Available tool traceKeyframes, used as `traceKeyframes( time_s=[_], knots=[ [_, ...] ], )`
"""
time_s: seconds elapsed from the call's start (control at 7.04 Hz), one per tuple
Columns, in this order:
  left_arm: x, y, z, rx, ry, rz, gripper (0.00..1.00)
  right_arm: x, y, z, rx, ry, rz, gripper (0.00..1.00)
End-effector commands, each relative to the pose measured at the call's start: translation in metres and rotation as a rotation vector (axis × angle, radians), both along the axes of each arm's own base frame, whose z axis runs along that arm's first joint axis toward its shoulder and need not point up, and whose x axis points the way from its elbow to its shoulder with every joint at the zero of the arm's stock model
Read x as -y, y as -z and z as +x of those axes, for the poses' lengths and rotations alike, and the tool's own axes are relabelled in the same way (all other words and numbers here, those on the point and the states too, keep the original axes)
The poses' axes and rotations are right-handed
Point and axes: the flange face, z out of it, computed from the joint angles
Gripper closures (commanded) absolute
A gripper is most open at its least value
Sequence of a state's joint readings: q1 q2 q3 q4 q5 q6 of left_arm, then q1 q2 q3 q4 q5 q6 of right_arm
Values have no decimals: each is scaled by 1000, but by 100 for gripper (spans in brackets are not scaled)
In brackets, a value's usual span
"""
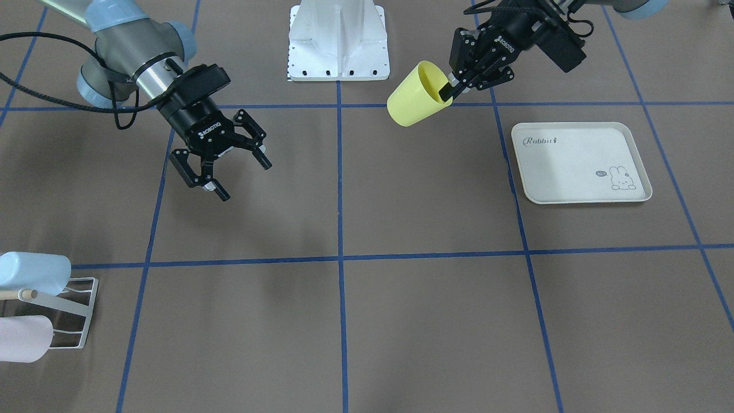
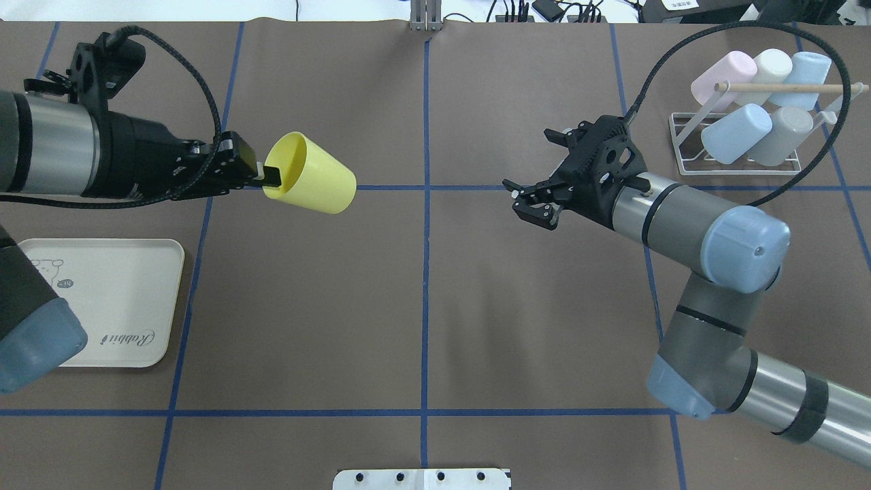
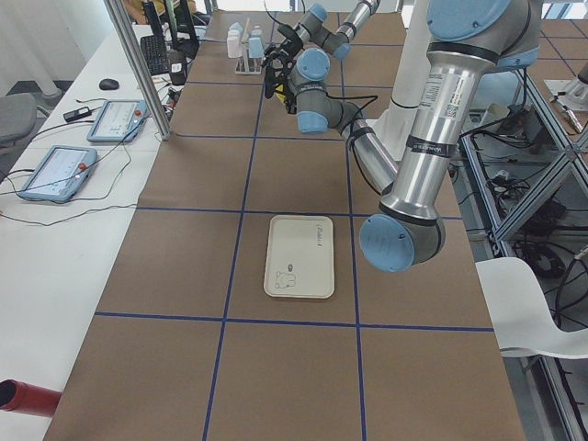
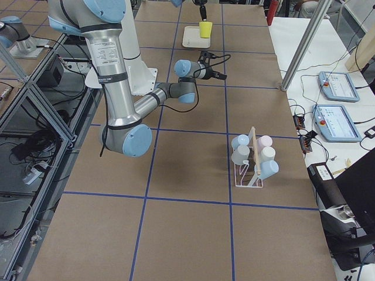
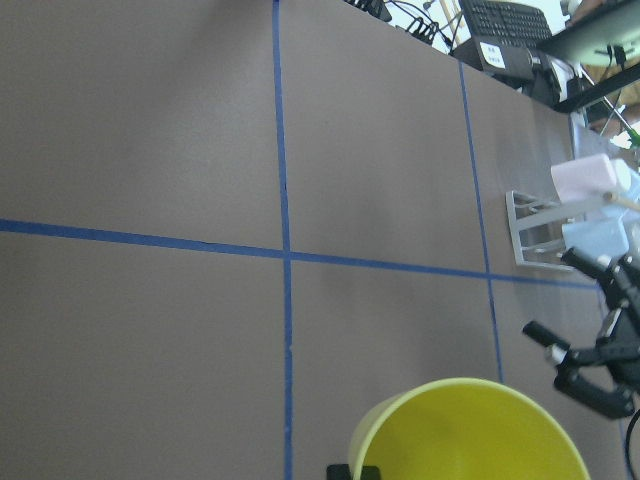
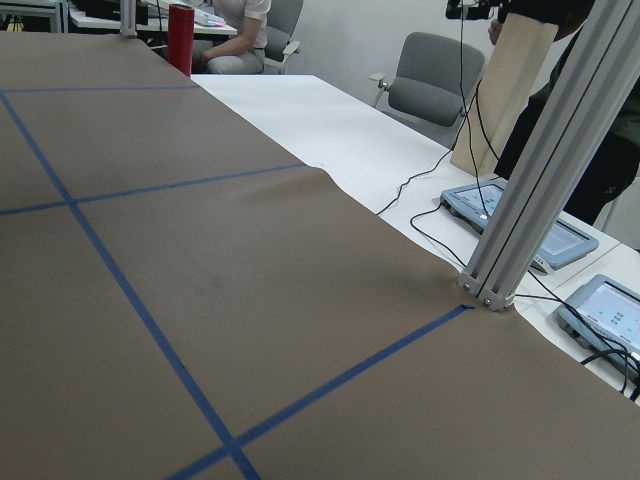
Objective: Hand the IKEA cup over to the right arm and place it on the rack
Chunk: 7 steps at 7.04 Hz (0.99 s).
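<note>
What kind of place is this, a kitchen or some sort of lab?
Most likely a robotics lab, not a kitchen: a table marked with a blue tape grid, teach pendants on a side bench, and an office chair beyond.

The worktop was covered in brown matting, marked into squares by blue tape lines. A cream rabbit-print tray lay flat near the end on the robot's left. The white wire rack stood by the far right corner. A white mount plate sat midway along the robot-side edge.
</note>
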<state>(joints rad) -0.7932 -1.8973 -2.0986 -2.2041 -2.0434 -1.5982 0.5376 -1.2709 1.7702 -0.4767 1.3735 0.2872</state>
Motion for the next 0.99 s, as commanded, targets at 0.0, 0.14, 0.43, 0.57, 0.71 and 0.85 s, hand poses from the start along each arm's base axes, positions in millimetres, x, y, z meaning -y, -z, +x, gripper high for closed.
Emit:
traceKeyframes(
  time_s=[0.0,0.14,0.43,0.57,0.71,0.85],
  knots=[
    [16,29,16,-99,41,-149,100,-33,19,-30,29,-20,17,1],
    [13,33,21,-99,29,-130,100,-44,28,-41,29,120,25,2],
    [16,47,46,-100,-2,-103,100,-32,58,-43,-30,325,-11,1],
    [15,53,61,-94,-25,-80,100,-32,78,-53,-55,372,-33,1],
    [12,54,64,-80,-43,-18,100,-34,88,-54,-33,376,-30,1],
    [9,56,62,-82,-51,0,100,-37,95,-48,-16,376,-19,6]
  ],
)
